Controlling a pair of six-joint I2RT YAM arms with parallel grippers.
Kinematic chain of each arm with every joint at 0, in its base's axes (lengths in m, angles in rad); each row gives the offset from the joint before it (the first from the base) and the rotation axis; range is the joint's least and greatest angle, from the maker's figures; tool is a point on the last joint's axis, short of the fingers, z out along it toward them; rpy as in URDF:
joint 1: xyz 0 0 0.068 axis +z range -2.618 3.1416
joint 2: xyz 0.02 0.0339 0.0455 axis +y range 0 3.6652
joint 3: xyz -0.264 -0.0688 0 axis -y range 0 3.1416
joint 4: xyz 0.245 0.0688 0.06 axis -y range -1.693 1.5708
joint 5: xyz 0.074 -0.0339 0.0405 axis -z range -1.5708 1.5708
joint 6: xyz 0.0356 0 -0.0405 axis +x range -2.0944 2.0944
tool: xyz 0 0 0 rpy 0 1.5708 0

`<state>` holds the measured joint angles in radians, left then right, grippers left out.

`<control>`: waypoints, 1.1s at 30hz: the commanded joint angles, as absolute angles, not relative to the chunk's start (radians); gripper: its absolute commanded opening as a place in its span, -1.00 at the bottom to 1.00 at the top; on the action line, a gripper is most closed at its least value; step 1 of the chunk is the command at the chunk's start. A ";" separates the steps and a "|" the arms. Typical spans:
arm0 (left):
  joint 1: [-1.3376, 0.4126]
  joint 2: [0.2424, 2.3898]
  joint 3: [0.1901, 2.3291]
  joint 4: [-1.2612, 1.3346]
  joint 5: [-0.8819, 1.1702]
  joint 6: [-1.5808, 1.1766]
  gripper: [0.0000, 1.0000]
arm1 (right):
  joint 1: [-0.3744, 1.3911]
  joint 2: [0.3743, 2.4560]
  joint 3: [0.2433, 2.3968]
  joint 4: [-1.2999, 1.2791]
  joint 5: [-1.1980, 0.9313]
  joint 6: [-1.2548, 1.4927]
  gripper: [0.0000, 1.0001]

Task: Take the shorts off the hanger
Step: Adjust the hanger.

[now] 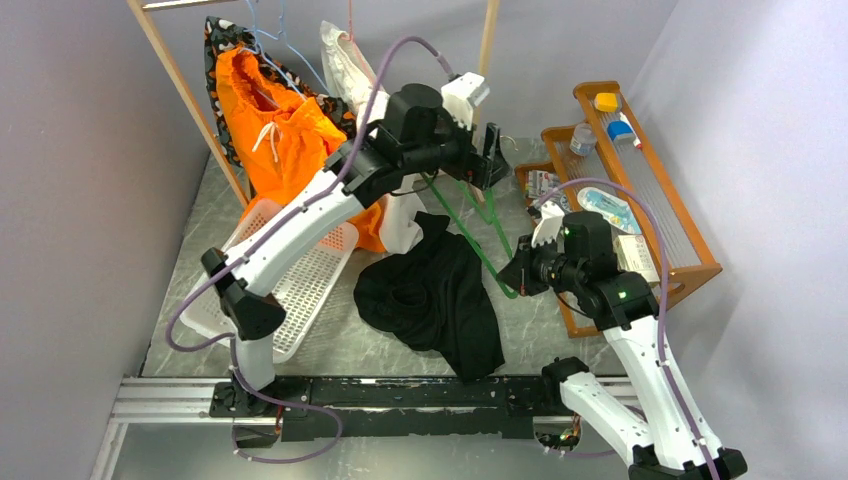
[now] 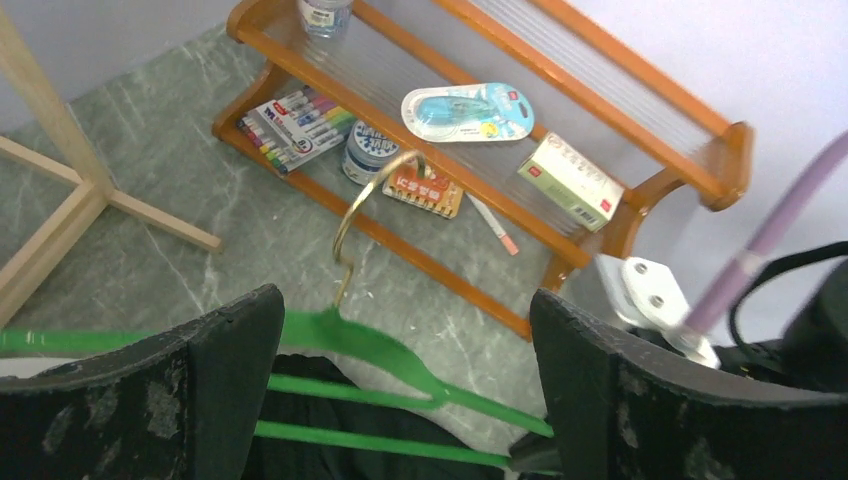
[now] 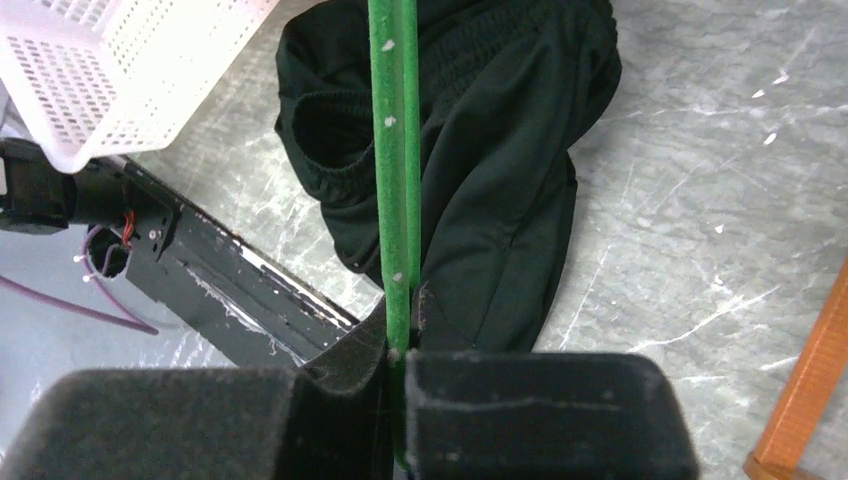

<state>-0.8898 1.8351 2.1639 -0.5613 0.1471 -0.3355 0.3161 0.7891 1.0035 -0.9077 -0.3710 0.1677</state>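
Observation:
The bright orange shorts (image 1: 285, 140) with a white drawstring hang at the back left from a thin pale hanger (image 1: 283, 42) on the wooden rack. My right gripper (image 1: 522, 278) is shut on one end of a bare green hanger (image 1: 478, 232); the right wrist view shows the green bar (image 3: 395, 190) pinched between its pads (image 3: 397, 350). My left gripper (image 1: 492, 155) is open just above the green hanger's hook end. In the left wrist view its fingers are spread wide (image 2: 405, 400) over the green hanger (image 2: 385, 352) and its brass hook (image 2: 358, 215).
A black garment (image 1: 432, 295) lies crumpled on the table under the green hanger. A white basket (image 1: 295, 285) sits at the left. A white garment (image 1: 345, 58) hangs behind the left arm. A wooden shelf (image 1: 690, 245) with small items stands at the right.

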 commanded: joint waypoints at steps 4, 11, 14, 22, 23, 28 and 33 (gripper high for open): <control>-0.900 1.913 2.267 -0.539 0.099 -0.205 0.86 | 0.321 0.751 0.957 -0.873 -0.451 0.153 -1.00; -0.900 1.916 2.235 -0.486 0.002 -0.194 0.22 | 0.322 0.743 0.944 -0.870 -0.433 0.156 -1.00; -0.901 1.935 2.266 -0.501 -0.008 -0.183 0.06 | 0.322 0.742 0.938 -0.867 -0.424 0.156 -1.00; -0.901 1.986 2.319 -0.515 0.061 -0.153 -0.11 | 0.322 0.732 0.934 -0.868 -0.423 0.158 -1.00; -0.901 1.994 2.325 -0.521 0.068 -0.150 -0.17 | 0.323 0.729 0.933 -0.868 -0.424 0.158 -1.00; -0.900 2.015 2.343 -0.546 0.097 -0.137 -0.55 | 0.323 0.726 0.936 -0.870 -0.414 0.160 -1.00; -0.900 1.981 2.300 -0.530 -0.062 -0.213 -0.86 | 0.322 0.722 0.943 -0.874 -0.378 0.167 -1.00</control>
